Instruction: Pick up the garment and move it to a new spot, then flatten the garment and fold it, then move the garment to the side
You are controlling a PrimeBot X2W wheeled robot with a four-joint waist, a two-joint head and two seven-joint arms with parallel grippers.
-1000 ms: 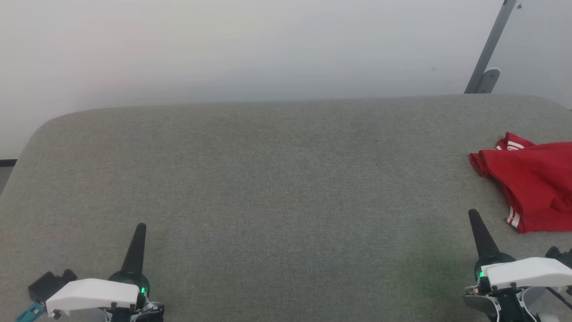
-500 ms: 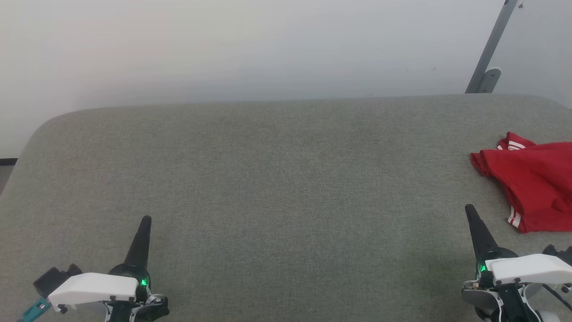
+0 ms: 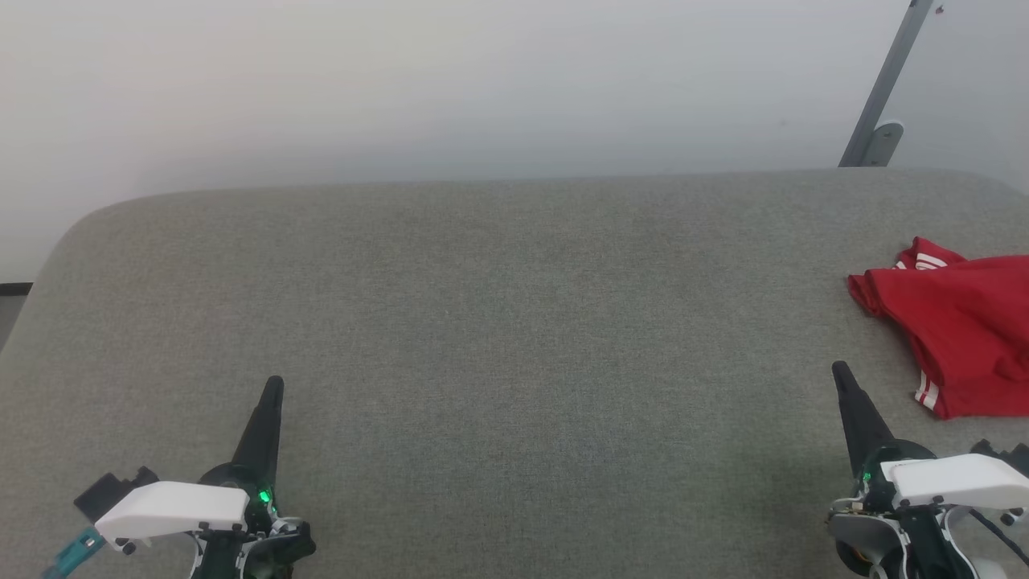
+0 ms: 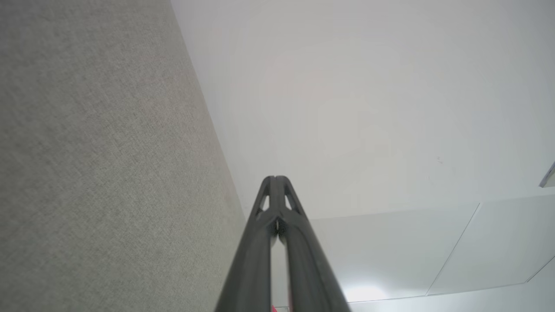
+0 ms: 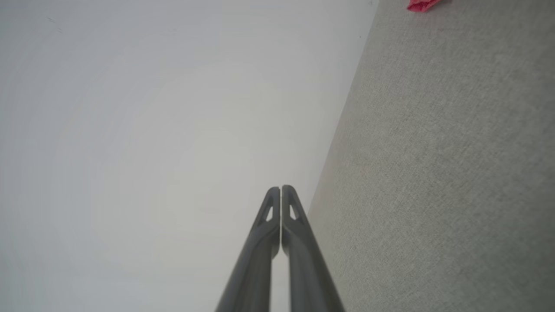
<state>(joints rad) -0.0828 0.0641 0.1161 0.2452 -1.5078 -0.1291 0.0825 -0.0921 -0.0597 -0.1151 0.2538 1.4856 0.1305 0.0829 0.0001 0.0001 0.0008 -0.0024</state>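
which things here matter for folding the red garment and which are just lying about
In the job: red garment, left gripper, right gripper, both shut, grey fabric surface under it.
Just there: slanted grey metal bar, white wall.

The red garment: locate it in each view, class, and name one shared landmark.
Head view: garment at the right edge, on the grey surface.
Left wrist view: a pink speck at the bottom edge, too small to tell.
Right wrist view: its red corner at the top edge.
Shared landmark: the grey surface.

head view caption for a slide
Left end effector and right end effector shut; red garment lies at grey surface's right edge
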